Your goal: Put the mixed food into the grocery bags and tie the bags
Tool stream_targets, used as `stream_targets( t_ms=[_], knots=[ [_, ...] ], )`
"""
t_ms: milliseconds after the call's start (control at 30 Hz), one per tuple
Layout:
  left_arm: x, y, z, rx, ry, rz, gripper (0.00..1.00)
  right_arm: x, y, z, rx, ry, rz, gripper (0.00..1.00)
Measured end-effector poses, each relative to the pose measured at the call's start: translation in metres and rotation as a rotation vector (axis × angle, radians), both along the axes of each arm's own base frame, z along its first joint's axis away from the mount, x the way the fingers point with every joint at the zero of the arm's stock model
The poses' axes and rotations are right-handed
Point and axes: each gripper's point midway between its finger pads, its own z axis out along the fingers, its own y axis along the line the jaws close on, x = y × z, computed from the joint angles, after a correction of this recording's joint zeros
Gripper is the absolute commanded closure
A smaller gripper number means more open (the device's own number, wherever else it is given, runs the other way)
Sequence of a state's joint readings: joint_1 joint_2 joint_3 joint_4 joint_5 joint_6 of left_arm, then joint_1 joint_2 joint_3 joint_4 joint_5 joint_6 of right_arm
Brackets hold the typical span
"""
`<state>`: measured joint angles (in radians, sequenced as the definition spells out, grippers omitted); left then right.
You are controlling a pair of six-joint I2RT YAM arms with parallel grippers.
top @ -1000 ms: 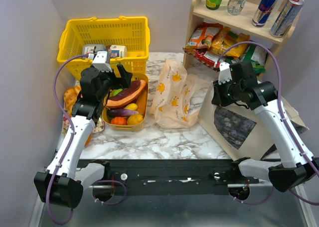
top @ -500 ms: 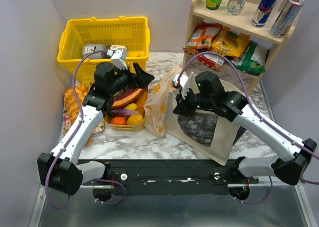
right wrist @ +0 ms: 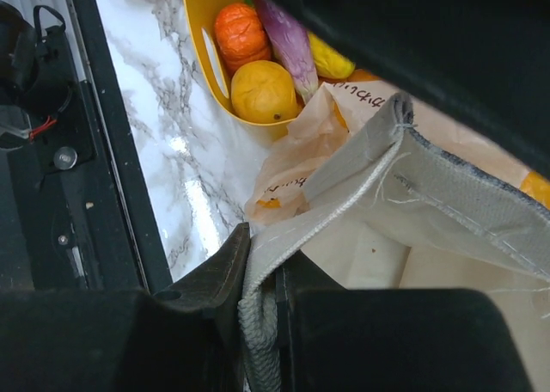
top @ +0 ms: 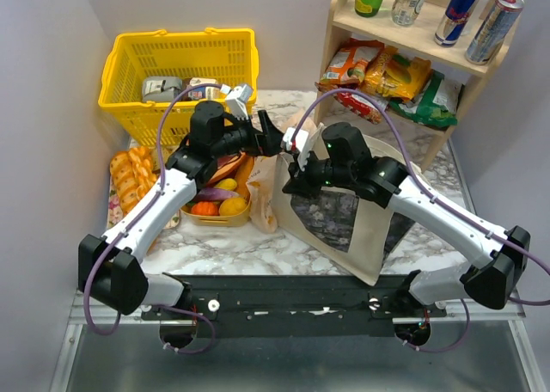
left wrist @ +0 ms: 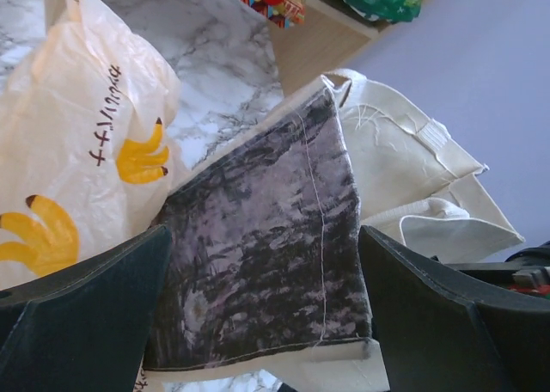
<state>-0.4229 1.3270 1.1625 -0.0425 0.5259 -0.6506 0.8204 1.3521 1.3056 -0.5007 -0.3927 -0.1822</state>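
Marble table [top: 258,246], notes from the arm bases outward.

Beige canvas tote [top: 344,229]: lies nearest the bases, tilted, dark rectangular print facing up.

Right gripper [top: 294,175]: at the tote's left rim, clenched on the fabric. The wrist view shows the hem and a webbing strap pinched between its fingers [right wrist: 210,280].

Peach plastic bag [top: 260,194], yellow fruit prints: crumpled, touching the tote's left side.

Small yellow tub [top: 215,223]: left of the tote, past that bag. It holds an orange [right wrist: 262,91], a purple eggplant [right wrist: 288,39], a lemon [right wrist: 331,61] and a red-brown long slice [top: 225,162].

Left gripper [top: 266,136]: jaws spread wide, nothing between them, hovering by the tote's far left corner. Its camera looks down on the print.

Bread loaves [top: 129,173]: well left of the tote.

Yellow shopping basket [top: 180,52]: behind and left of the tote.

Wooden shelf [top: 404,35]: behind the tote, with snack packets [top: 378,74] on the lower tier and two blue-silver cans [top: 494,27] on top.
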Motion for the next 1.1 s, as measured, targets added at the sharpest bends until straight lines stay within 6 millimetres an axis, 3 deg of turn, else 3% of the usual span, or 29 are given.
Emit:
stream_targets(
  t_ms=[267,333,367,400,433,467,500,533,567,600,767,933,1033,1100],
  knots=[
    [-0.011,-0.025,-0.005,0.038,-0.008,-0.112,0.01,0.0,0.003,-0.002,0.013,-0.012,0.005,0.95],
    [-0.015,-0.034,-0.004,0.067,-0.022,-0.148,0.09,0.0,0.003,-0.004,0.017,-0.015,0.006,0.95],
    [-0.017,-0.039,-0.005,0.085,-0.028,-0.168,0.14,-0.001,0.003,-0.004,0.02,-0.018,0.007,0.93],
    [-0.019,-0.044,-0.006,0.104,-0.028,-0.187,0.31,-0.002,0.002,-0.004,0.023,-0.021,0.007,0.91],
    [-0.021,-0.048,-0.008,0.118,-0.029,-0.201,0.4,-0.003,0.002,-0.004,0.024,-0.023,0.008,0.86],
    [-0.021,-0.052,-0.013,0.144,-0.024,-0.216,0.5,-0.003,0.001,-0.004,0.026,-0.025,0.007,0.74],
    [-0.021,-0.054,-0.017,0.165,-0.019,-0.225,0.68,-0.004,0.0,-0.004,0.026,-0.028,0.004,0.66],
    [-0.022,-0.056,-0.022,0.183,-0.011,-0.23,0.78,-0.004,-0.002,-0.004,0.026,-0.031,-0.003,0.58],
    [-0.022,-0.058,-0.025,0.197,-0.011,-0.236,0.86,-0.004,-0.005,-0.005,0.023,-0.031,-0.018,0.44],
    [-0.022,-0.057,-0.027,0.209,-0.017,-0.236,1.0,-0.003,-0.007,-0.005,0.025,-0.034,-0.035,0.38],
    [-0.009,-0.044,-0.025,0.269,-0.073,-0.144,1.0,-0.002,-0.026,0.019,0.071,-0.06,-0.148,0.15],
    [-0.01,-0.024,-0.027,0.31,-0.135,-0.064,1.0,0.002,-0.059,0.075,0.148,-0.087,-0.343,0.15],
    [-0.013,-0.017,-0.027,0.324,-0.163,-0.046,1.0,0.012,-0.079,0.11,0.216,-0.096,-0.469,0.2],
    [-0.013,-0.014,-0.026,0.333,-0.176,-0.036,1.0,0.023,-0.097,0.119,0.241,-0.076,-0.561,0.27]
  ],
)
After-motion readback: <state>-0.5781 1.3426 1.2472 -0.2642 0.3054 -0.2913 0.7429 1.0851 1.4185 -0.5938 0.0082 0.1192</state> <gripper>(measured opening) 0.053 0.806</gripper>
